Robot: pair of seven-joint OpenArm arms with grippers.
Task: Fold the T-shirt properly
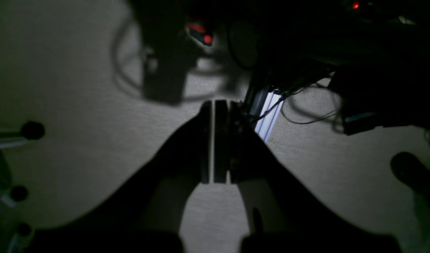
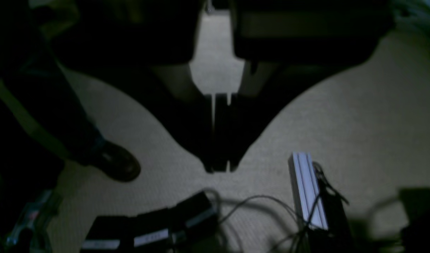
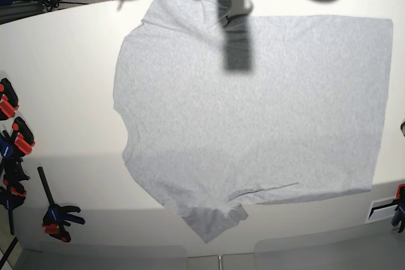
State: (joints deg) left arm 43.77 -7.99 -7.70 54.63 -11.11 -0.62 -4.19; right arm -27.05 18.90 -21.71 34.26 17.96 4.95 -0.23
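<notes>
The T-shirt [image 3: 253,112] lies spread flat on the white table [image 3: 63,67], plain grey side up. Its neck is at the left, its hem at the right, with one sleeve at the far edge and the other at the near edge. No gripper shows in the base view. In the left wrist view, my left gripper [image 1: 213,105] is shut, with nothing between its fingers, over beige carpet. My right gripper [image 2: 220,168] is likewise shut and empty above the carpet. Neither wrist view shows the T-shirt.
Several orange-and-black clamps [image 3: 12,131] lie along the table's left edge, one more [image 3: 58,216] near the front. A dark shadow [image 3: 237,45] falls on the shirt. On the floor are an aluminium profile [image 2: 306,189], cables [image 1: 306,116] and a shoe [image 2: 116,163].
</notes>
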